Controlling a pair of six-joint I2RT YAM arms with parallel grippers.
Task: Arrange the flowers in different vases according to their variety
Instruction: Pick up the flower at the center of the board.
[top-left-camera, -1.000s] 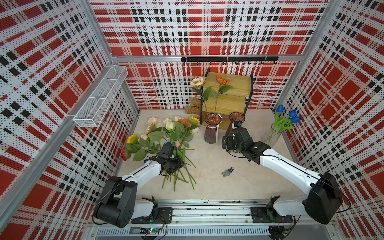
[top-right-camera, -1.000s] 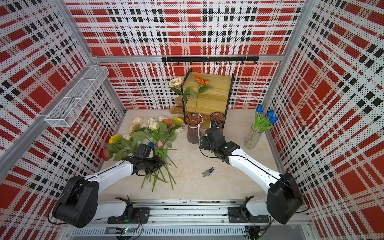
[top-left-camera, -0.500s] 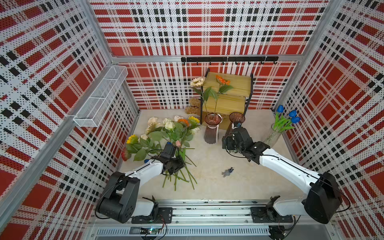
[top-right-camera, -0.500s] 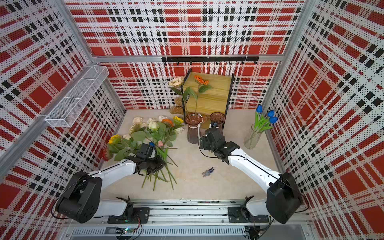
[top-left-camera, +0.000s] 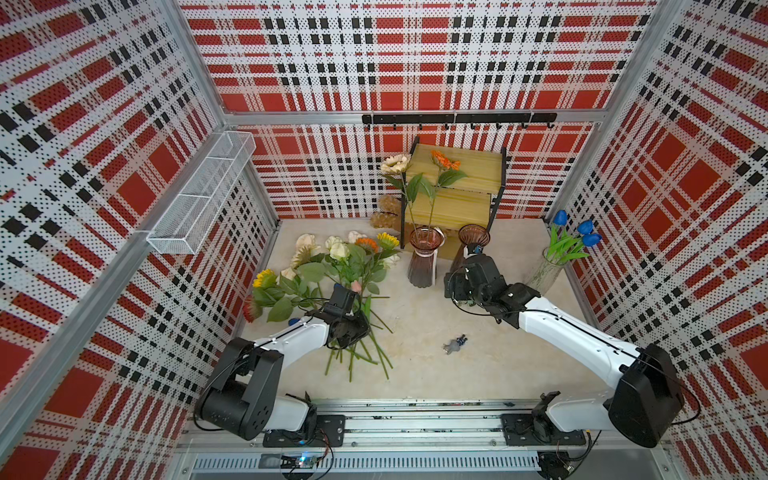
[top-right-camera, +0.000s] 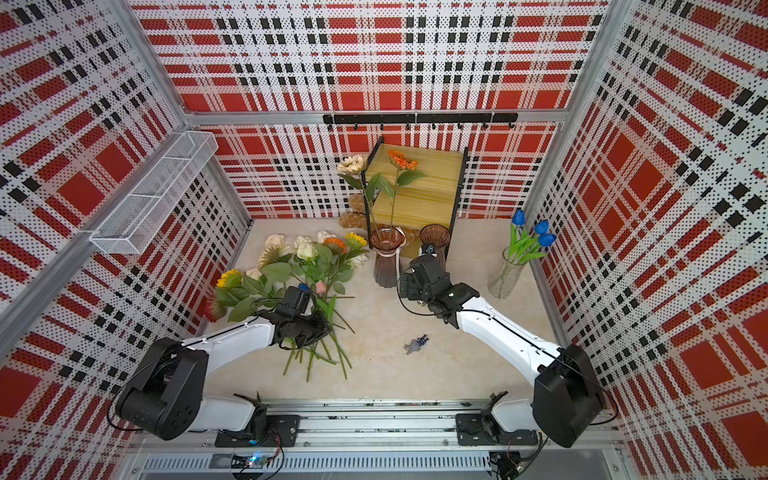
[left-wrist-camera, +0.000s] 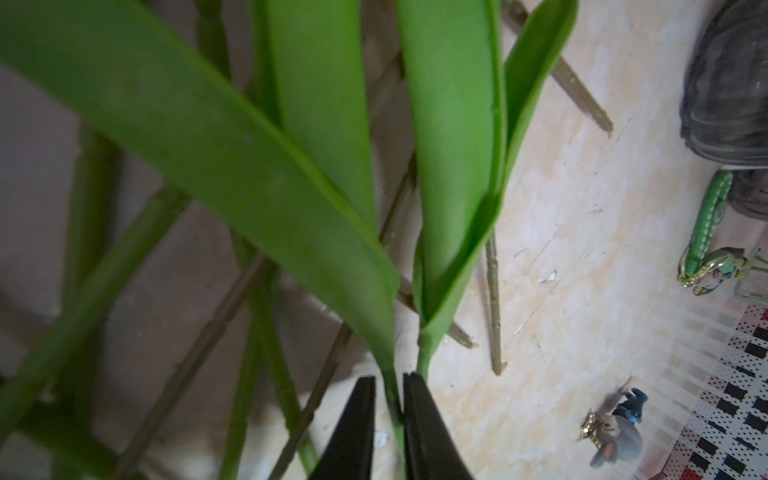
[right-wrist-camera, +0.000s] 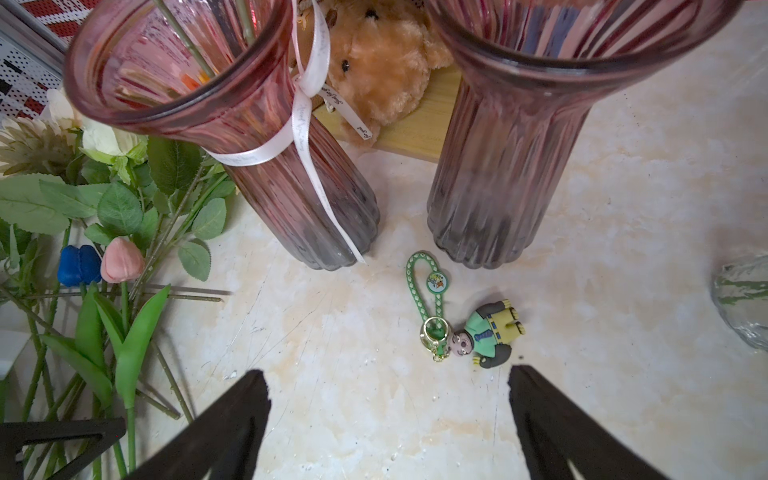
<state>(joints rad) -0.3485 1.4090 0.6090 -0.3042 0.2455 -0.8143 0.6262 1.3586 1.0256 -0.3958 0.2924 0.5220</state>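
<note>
Left tool (left-wrist-camera: 388, 380) was nearly shut, its two black tips pinched on one thin tulip stem (left-wrist-camera: 389, 368) just below where the long soft leaves part, with nothing else between them. That stem belonged to the loose flowers (top-left-camera: 340, 270) heaped on the left of the tabletop (top-left-camera: 457, 374), heads far, cut ends near, stems crossed over one another. Right tool (right-wrist-camera: 386, 372) stood wide open and empty, well above the tabletop on the near side of the pinkish vase (right-wrist-camera: 232, 137) and the brownish-purple vase (right-wrist-camera: 511, 137). Clear cylinder (top-left-camera: 545, 274) by the right wall held three blue tulips (top-left-camera: 582, 235) (the likely home for this one, going by variety). Handling, as judged: the stem looked light, thin, bendy and smooth, so apt to swivel or slip in a pinch. The bare stretch under the leaves seemed the best hold. Crossed neighbours might drag along on lifting. The glass vases looked breakable and easy to tip.
</note>
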